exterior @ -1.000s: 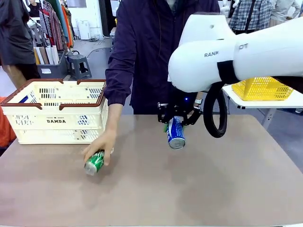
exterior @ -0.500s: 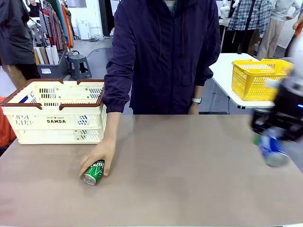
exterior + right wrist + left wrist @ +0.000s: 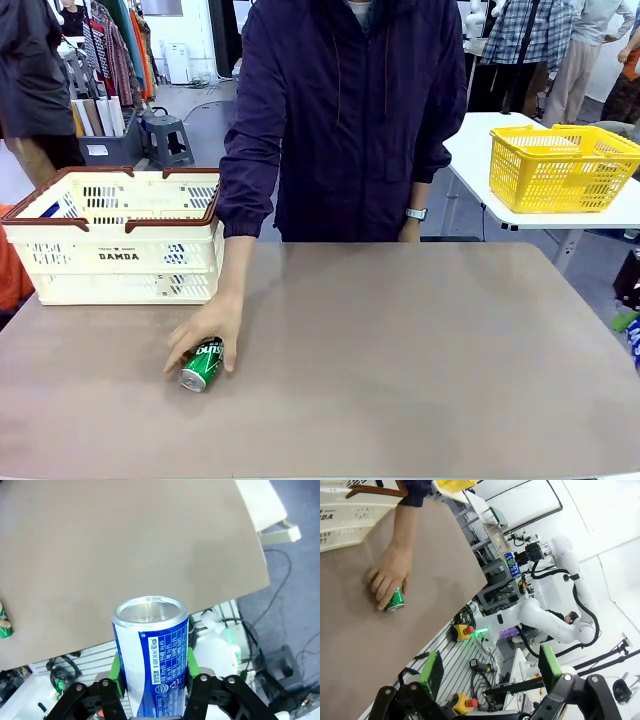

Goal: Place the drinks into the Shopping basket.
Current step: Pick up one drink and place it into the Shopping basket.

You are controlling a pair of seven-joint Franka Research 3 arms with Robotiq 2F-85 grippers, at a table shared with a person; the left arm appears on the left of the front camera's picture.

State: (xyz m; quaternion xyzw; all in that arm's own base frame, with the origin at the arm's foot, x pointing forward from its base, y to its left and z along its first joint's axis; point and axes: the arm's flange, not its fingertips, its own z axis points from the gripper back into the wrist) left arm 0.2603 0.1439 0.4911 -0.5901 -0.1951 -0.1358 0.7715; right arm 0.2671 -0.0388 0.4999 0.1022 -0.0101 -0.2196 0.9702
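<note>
Nearest the lens, the right gripper [image 3: 152, 672] is clamped on a blue can [image 3: 150, 645], its green pads [image 3: 118, 672] pressed flat against two sides of the smooth cylinder. The can's dull silver top faces away from the wrist, and fine white print runs down its glossy blue wall. It hangs out past the table's edge, over cables and floor; in the front view a sliver of blue sits at the far right border, beyond the table's right side. The left gripper [image 3: 489, 672] stands wide apart and empty, its black fingers [image 3: 432, 670] faced with green and held clear of the table [image 3: 400, 350], a flat, matte grey-brown sheet with straight edges. On that surface, toward the left, a green can [image 3: 203, 365] lies on its side, silver end toward the robot, white lettering on its shiny wall. A person's hand [image 3: 205, 325] rests over it, fingers curled onto the can. Just behind, at the table's far left, sits the Shopping basket [image 3: 130, 275]: a boxy cream plastic crate, its walls pierced with rows of slots, with a brown rim, brown handles and "DAMDA" on its front. The person [image 3: 340, 120], in a dark jacket, stands at the far edge. Farther right, a bright yellow mesh basket [image 3: 560, 170] sits on a white side table [image 3: 465, 140].
</note>
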